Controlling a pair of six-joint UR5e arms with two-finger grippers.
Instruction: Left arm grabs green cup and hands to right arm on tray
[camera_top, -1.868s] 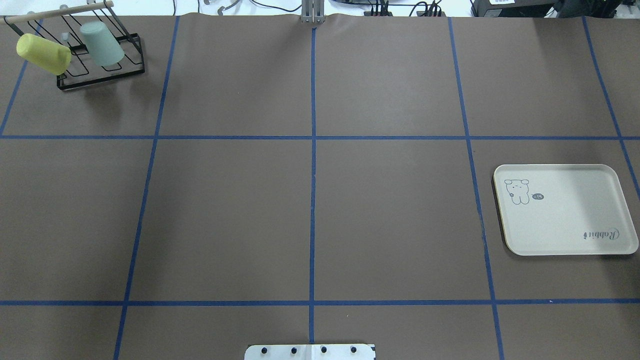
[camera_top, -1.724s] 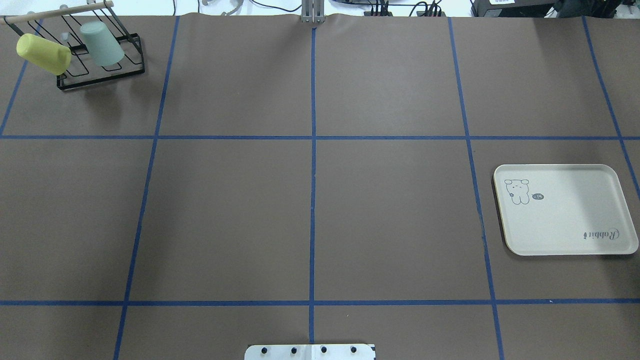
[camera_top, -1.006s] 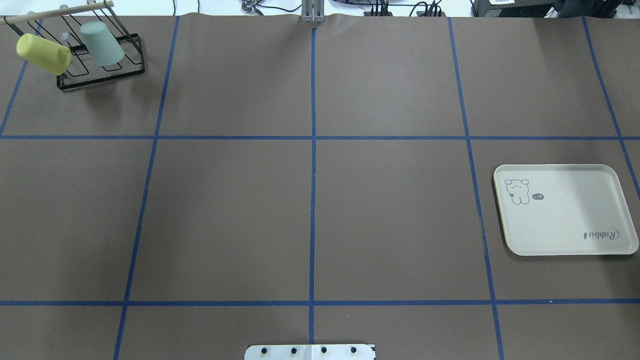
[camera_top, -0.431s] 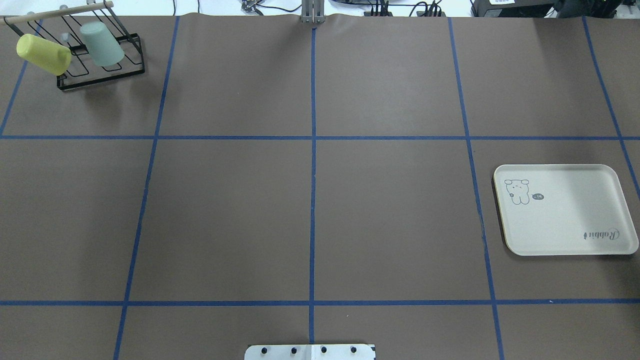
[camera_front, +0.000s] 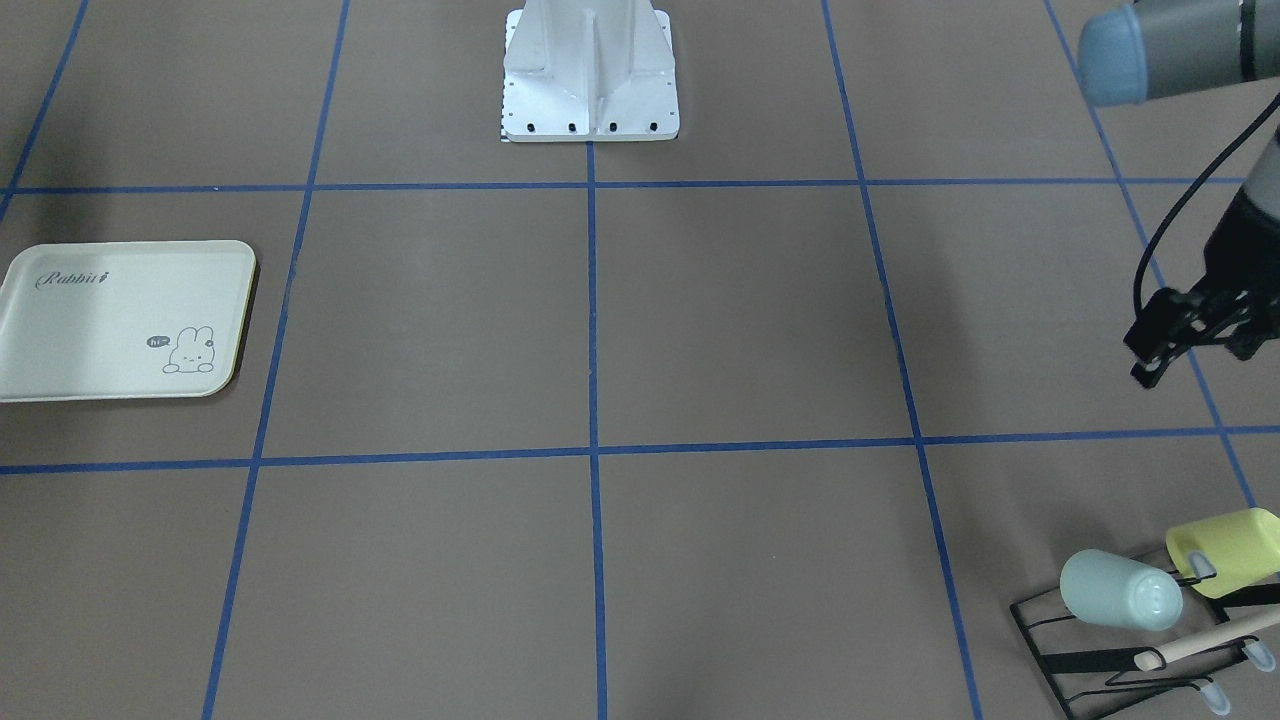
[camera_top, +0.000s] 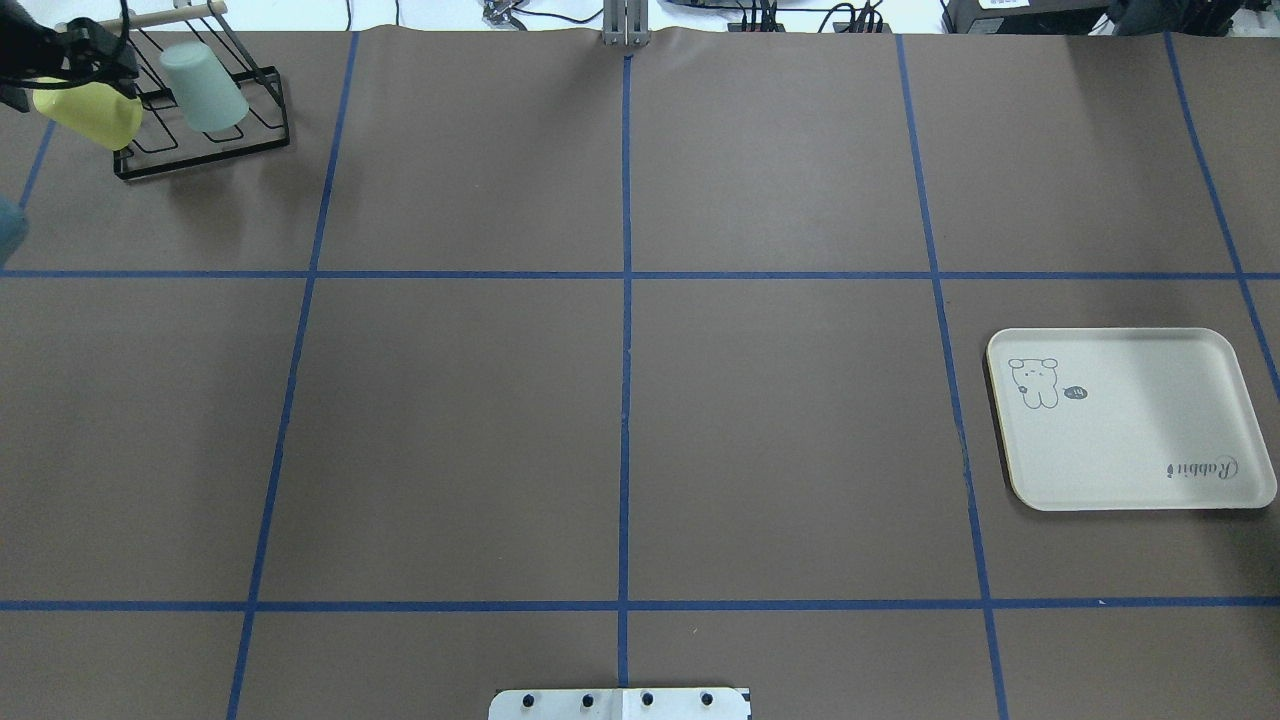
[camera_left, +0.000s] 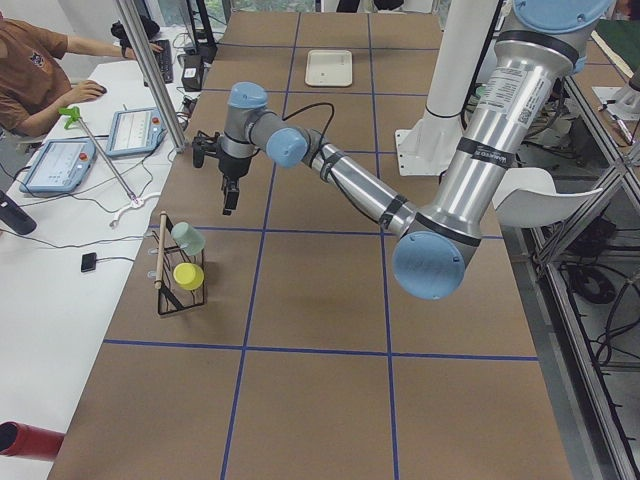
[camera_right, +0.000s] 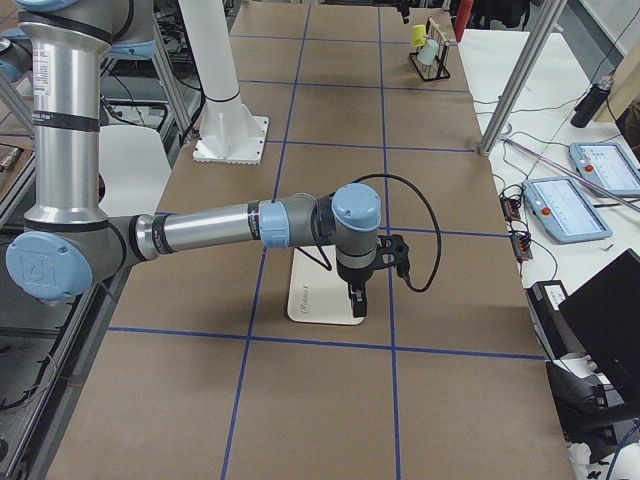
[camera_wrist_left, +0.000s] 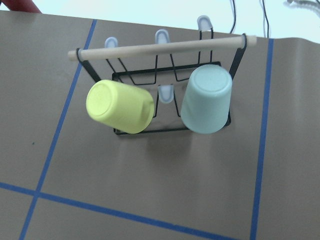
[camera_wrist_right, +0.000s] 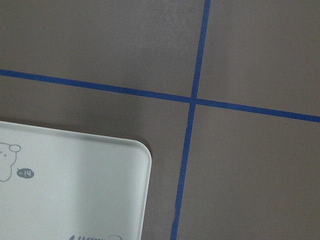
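Observation:
The green cup (camera_top: 205, 88) hangs upside down on a black wire rack (camera_top: 200, 160) at the table's far left corner, next to a yellow cup (camera_top: 95, 112). It also shows in the left wrist view (camera_wrist_left: 206, 100) and the front view (camera_front: 1120, 590). My left gripper (camera_front: 1195, 345) hovers in the air short of the rack, empty, its fingers spread; it shows in the overhead view (camera_top: 70, 60) too. The cream tray (camera_top: 1130, 430) lies at the right. My right gripper (camera_right: 357, 300) hangs over the tray's outer edge; it is open.
The rack has a wooden rod (camera_wrist_left: 160, 47) across its top. The robot's base plate (camera_top: 620, 703) sits at the near middle edge. Blue tape lines divide the brown table. An operator (camera_left: 30, 70) sits past the far edge.
My left arm has come into the overhead view at the top left, its gripper now showing over the yellow cup's end. The cups, rack and tray have not moved.

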